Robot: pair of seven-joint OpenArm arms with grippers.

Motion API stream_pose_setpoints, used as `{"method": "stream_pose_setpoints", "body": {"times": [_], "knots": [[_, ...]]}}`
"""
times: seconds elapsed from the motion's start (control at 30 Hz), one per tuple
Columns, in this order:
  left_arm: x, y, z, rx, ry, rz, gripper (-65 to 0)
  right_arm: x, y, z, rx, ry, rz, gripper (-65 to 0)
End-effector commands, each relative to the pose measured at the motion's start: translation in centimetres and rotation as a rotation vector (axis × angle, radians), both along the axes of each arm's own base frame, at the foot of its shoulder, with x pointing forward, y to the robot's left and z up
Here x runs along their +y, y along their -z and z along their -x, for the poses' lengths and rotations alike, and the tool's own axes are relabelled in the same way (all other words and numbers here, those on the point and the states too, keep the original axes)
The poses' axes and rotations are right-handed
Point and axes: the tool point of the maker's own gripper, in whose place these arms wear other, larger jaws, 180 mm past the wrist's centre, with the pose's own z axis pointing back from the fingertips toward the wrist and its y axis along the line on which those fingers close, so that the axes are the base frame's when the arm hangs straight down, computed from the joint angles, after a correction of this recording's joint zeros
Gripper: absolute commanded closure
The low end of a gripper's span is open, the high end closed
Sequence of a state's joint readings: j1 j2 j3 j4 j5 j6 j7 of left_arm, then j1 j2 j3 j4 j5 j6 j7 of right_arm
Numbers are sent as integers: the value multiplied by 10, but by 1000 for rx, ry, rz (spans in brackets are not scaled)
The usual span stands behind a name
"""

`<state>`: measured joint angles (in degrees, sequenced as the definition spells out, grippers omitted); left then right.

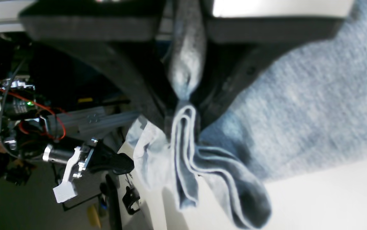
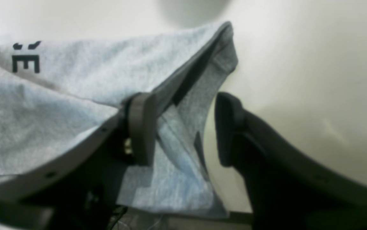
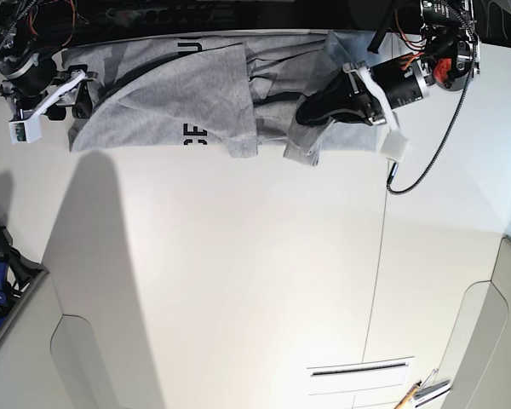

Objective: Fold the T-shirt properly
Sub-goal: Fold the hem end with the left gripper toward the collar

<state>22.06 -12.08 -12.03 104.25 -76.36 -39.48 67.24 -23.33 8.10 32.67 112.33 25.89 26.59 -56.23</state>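
**A:** Tips? Left gripper (image 1: 183, 127) is clamped on bunched layers of the T-shirt (image 3: 162, 119), which lies along the table's (image 3: 238, 281) 12 o'clock side in base. Right gripper (image 2: 185, 127) is spread.

**B:** I'd close the right on the 10 o'clock end, then pull evenly. Left wrist shows the pinched pleats; base hides them.

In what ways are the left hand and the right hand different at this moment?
The left hand is closed on folded grey cloth of the T-shirt, whereas the right hand is open and grips nothing. The left hand's fingers are near together; the right hand's are wide apart. Both are black.
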Motion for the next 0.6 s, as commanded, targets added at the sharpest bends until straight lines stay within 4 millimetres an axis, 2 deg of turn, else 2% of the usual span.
{"method": "stream_pose_setpoints", "body": {"times": [0.0,0.57], "knots": [[-2,-12,-4,-42,-3,30,0,-2,-8,-5,-36,-7,7,-295],[-6,-9,-4,-41,6,16,0,-2,-8,-5,-35,-7,7,-295]]}}
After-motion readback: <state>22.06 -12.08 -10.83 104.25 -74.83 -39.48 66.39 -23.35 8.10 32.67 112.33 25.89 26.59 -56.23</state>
